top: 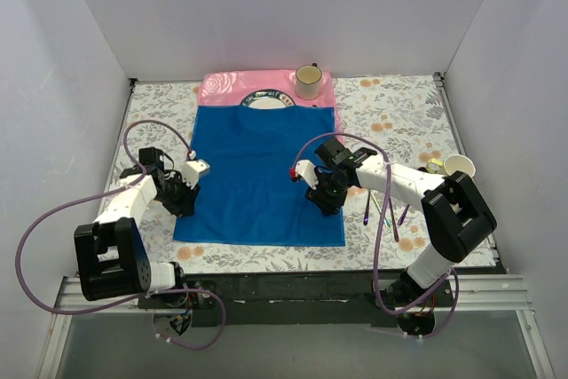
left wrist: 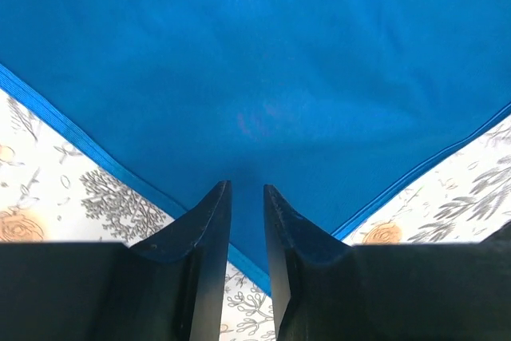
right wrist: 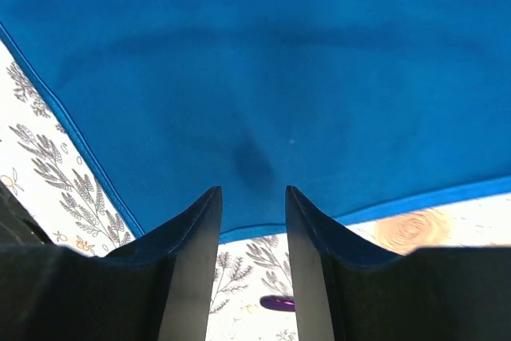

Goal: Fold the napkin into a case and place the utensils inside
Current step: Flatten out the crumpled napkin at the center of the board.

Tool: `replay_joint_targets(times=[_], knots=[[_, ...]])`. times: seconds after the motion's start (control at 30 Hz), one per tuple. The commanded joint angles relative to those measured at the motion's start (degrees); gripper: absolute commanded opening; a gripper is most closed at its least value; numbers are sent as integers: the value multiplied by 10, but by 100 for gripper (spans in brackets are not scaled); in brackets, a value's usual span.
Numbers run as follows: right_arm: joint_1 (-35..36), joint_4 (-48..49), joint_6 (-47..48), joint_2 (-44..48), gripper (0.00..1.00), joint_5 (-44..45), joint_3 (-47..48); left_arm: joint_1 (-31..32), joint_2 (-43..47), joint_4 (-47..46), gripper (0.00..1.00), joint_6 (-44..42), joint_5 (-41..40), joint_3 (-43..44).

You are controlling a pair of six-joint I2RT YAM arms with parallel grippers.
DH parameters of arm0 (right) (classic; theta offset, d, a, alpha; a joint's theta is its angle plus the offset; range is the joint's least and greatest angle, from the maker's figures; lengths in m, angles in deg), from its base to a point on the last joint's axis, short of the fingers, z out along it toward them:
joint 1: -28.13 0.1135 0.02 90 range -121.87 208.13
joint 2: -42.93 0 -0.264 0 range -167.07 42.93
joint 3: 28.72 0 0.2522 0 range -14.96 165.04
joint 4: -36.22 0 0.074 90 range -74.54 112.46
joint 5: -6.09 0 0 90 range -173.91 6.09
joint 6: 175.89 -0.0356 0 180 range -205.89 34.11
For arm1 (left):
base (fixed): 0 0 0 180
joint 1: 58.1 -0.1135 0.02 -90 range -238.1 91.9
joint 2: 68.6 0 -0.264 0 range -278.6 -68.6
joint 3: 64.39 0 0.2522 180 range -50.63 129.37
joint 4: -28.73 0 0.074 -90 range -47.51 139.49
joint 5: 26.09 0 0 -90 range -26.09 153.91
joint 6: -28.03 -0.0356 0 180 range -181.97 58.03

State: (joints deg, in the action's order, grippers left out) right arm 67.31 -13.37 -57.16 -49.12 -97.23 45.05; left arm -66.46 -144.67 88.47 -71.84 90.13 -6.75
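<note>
the left claw (left wrist: 246,189) straddles the near corner of the napkin (left wrist: 255,61), jaws narrow; whether it grips cannot be told. the right claw (right wrist: 252,191) stands part shut over the hem. a shallow pinch could slip off mid-fold. only the top view shows the utensils (top: 367,209) on the surface (top: 399,104), right of the flat napkin.

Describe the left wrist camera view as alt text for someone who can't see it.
The left gripper sits at a corner of the blue napkin, its black fingers a narrow gap apart over the hem. The napkin fills most of the frame, with floral tablecloth showing at both lower sides.
</note>
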Motion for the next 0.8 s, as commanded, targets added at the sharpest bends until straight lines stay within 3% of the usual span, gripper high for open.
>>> replay_joint_targets(times=[0.0, 0.33, 0.63, 0.77], knots=[[6, 18, 18, -9, 45, 18, -25, 8, 34, -8, 22, -45, -49, -37], [15, -10, 47, -15, 45, 24, -78, 28, 134, 44, 19, -99, -109, -110], [37, -40, 73, 30, 46, 20, -97, 31, 180, 153, 18, -185, -89, -86], [36, -50, 74, 37, 47, 29, -54, 30, 156, 156, 16, -160, -58, -17]])
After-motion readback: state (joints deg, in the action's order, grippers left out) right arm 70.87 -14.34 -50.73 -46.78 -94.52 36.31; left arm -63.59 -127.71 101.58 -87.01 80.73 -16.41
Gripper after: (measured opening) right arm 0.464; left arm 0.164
